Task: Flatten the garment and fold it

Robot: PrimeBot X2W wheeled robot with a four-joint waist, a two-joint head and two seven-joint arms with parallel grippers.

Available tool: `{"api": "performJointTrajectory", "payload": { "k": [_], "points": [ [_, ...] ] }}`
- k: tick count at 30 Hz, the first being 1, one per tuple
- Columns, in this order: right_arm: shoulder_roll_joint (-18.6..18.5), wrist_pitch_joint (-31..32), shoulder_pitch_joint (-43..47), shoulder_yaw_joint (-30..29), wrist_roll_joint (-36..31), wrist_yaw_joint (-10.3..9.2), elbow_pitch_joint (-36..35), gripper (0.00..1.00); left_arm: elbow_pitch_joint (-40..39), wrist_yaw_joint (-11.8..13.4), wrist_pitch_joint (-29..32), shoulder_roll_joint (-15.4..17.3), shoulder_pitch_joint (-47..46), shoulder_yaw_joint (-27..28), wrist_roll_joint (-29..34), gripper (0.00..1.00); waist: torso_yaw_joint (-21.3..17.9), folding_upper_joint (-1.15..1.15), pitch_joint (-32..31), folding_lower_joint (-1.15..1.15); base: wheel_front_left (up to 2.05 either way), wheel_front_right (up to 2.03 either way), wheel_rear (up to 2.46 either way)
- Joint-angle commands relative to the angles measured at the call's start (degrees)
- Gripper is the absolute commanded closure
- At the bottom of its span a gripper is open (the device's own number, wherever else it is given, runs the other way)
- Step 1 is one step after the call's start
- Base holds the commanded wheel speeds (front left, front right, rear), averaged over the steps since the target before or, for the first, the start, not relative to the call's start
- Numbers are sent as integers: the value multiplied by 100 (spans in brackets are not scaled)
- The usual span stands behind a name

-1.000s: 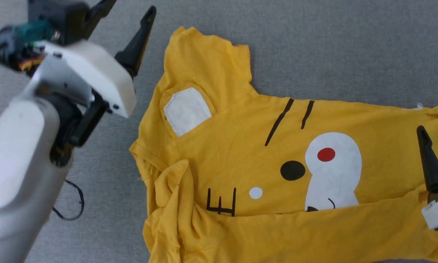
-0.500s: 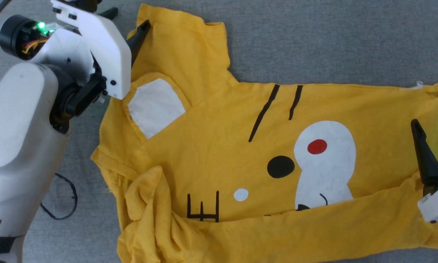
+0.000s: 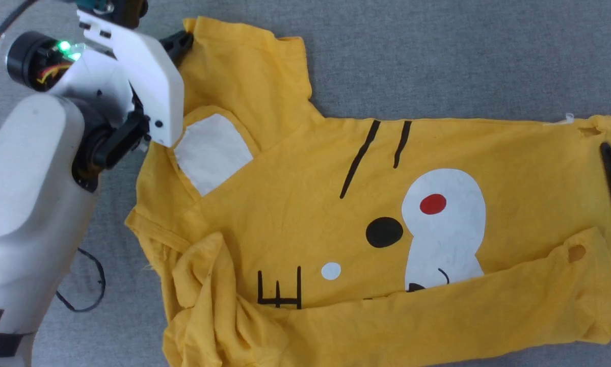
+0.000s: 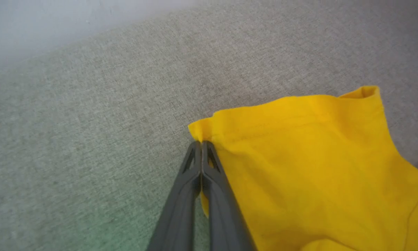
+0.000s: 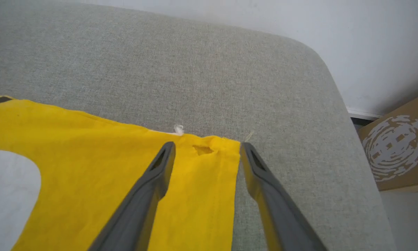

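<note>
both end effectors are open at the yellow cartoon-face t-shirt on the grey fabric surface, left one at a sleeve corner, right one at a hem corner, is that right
Not quite: the left end effector is shut, pinching the sleeve corner of the mustard-yellow short-sleeved cartoon-face T-shirt, as the left wrist view shows. The right end effector is open at the hem corner, as you said.

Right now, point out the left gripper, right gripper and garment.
left gripper (image 4: pixel 202 143), left wrist view, closed fingertips pinching the sleeve corner.
right gripper (image 5: pixel 207 148), right wrist view, gap between open fingertips over the hem corner.
garment (image 3: pixel 295 204), head view, plain yellow chest area.
</note>
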Motion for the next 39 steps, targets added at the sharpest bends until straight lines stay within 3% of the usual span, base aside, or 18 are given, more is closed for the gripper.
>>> {"api": "performJointTrajectory", "payload": {
  "k": [1, 10, 21, 22, 23, 24, 32, 39],
  "points": [
    [-105, 138, -207, -23, 121, -6, -63, 0, 0, -49, -90, -13, 125, -19, -9, 100, 74, 0, -111, 0, 0, 0, 0],
    [-702, 1440, -566, -81, 680, -6, 531, 0, -227, 4, -378, -58, 17, 37, 61, 100, 248, 0, 18, 0, 0, 0, 0],
    [-778, 1490, -982, -66, 818, -6, 1099, 0, -309, 29, -413, -124, -88, -20, 87, 100, 351, 0, 259, 0, 0, 0, 0],
    [-772, 1521, -997, -40, 859, -6, 1155, 18, -309, 27, -417, -126, -97, -21, 83, 100, 354, 0, 271, 0, 0, 0, 0],
    [-754, 1532, -1022, -26, 914, -6, 1191, 75, -307, 26, -424, -128, -105, -21, 80, 100, 357, 0, 280, 0, 0, 0, 0],
    [-738, 1549, -1043, -22, 957, -6, 1226, 100, -307, 28, -448, -132, -112, -12, 76, 100, 357, 0, 285, 0, 0, 0, 0],
    [-776, 1321, -1094, -4, 964, -6, 1191, 100, -484, 23, -998, -155, 89, 320, -193, 100, 350, 0, 30, 0, 0, 0, 0],
    [-680, 1039, -808, -95, 1023, -6, 872, 100, -1158, 13, -1481, 51, 765, 586, -396, 100, 385, 0, -425, 0, 0, 0, 0]
  ]
}}
